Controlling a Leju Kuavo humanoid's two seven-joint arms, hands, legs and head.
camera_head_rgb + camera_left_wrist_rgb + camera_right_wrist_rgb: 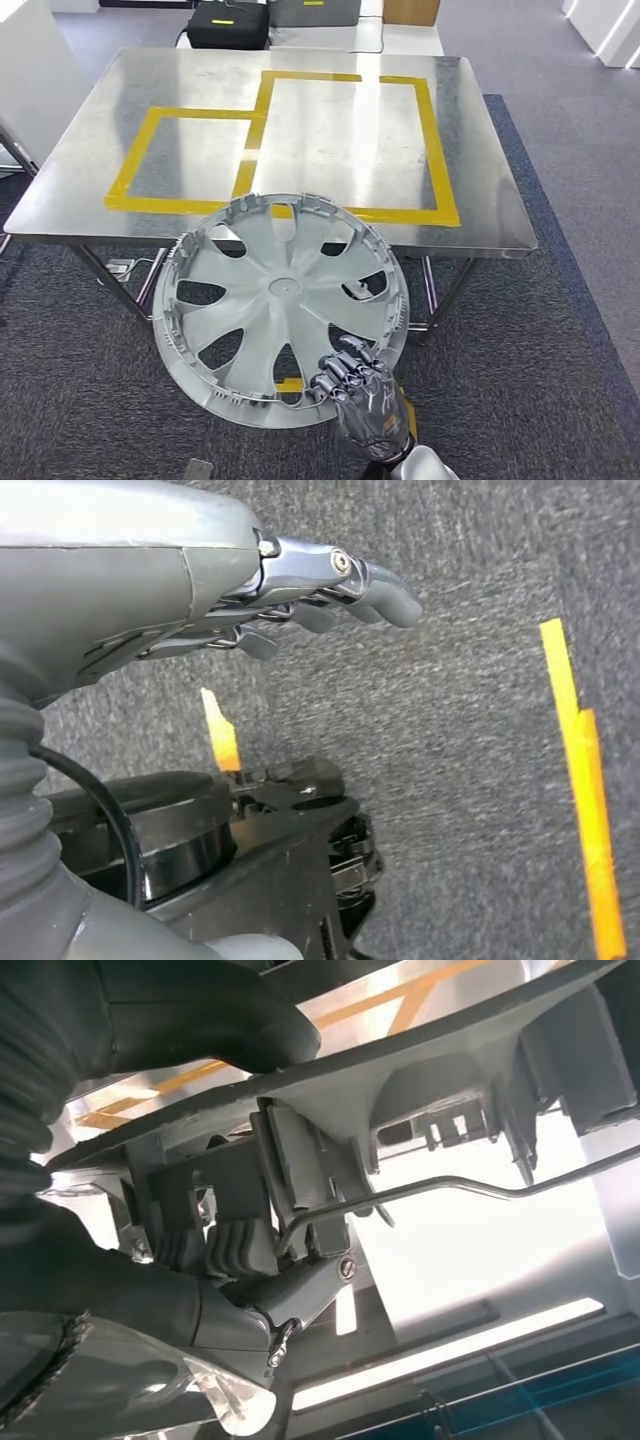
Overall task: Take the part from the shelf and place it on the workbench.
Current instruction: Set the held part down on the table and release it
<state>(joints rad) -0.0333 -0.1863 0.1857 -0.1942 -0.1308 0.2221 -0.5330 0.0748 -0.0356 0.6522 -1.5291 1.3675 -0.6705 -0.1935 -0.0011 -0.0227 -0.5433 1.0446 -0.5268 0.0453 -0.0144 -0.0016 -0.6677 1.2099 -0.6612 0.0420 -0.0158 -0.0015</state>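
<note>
Gripping the wheel cover point(281, 307) by its near rim with the right hand point(361, 392), out flat just short of the workbench point(90, 170) for setting down, left hand point(226, 590) hanging straight-fingered, holding nothing.

Bright, even light from overhead is seen in the head view. Broad white glare is reflected across the middle and far edge of the workbench point(90, 150), and a soft shadow is cast beneath its near edge. The left wrist view is evenly lit and slightly blurred. The right wrist view is backlit, with washed-out highlights.
</note>
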